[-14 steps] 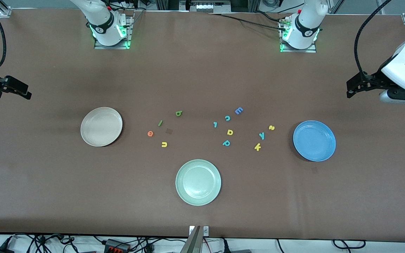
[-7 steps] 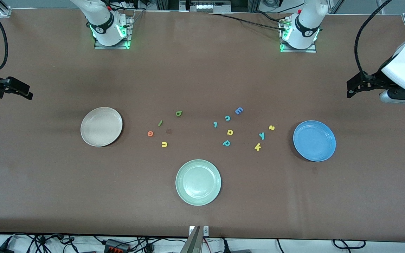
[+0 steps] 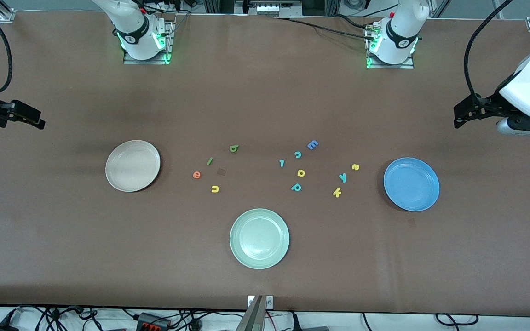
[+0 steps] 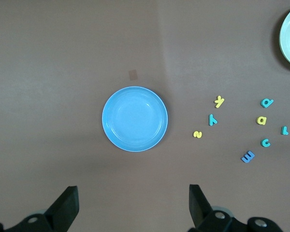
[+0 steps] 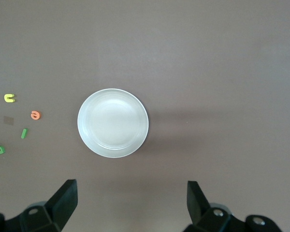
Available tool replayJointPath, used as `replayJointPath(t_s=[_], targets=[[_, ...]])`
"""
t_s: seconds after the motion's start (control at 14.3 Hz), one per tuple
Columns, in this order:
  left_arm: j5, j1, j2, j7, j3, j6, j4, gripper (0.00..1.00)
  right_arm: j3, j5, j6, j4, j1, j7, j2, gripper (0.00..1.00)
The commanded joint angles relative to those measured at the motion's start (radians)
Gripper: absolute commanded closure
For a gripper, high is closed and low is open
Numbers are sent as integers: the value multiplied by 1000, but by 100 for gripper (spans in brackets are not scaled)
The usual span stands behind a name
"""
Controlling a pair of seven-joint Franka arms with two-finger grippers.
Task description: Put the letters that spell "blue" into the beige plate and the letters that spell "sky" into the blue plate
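Observation:
The beige plate [image 3: 132, 166] [image 5: 112, 123] lies toward the right arm's end of the table. Beside it are green b [image 3: 233, 148], dark green l [image 3: 210, 161], orange e [image 3: 196, 174] and yellow u [image 3: 215, 189]. The blue plate [image 3: 411, 184] [image 4: 135, 119] lies toward the left arm's end, with yellow s [image 3: 355, 167], teal y [image 3: 342, 177] and yellow k [image 3: 337, 192] beside it. My right gripper [image 3: 39, 123] [image 5: 130, 191] hangs open and empty over bare table beside the beige plate. My left gripper [image 3: 457, 120] [image 4: 133, 193] hangs open and empty over bare table beside the blue plate.
A pale green plate [image 3: 259, 238] sits nearest the front camera. Spare letters lie mid-table: blue E [image 3: 312, 145], teal c [image 3: 297, 154], yellow a [image 3: 301, 173], teal p [image 3: 296, 187] and a small teal piece [image 3: 281, 162].
The right gripper has crept slightly toward the middle of the table. The left arm, plates and letters have not moved.

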Motion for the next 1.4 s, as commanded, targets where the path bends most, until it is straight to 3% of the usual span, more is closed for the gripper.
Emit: replayJointPath(t_s=[0.0, 0.28, 0.56, 0.77, 1.33], targets=[[-14, -6, -15, 23, 12, 5, -14, 0, 13, -19, -2, -12, 20, 7, 42, 0], [-14, -6, -15, 23, 12, 5, -14, 0, 14, -5, 82, -36, 118, 34, 162, 0], [-14, -6, -15, 23, 12, 5, -14, 0, 13, -5, 219, -124, 279, 251, 214, 0], [-14, -4, -15, 23, 12, 5, -14, 0, 14, -5, 285, -129, 361, 325, 289, 0], [-14, -4, -15, 23, 12, 5, -14, 0, 16, 35, 487, -118, 438, 346, 455, 0]])
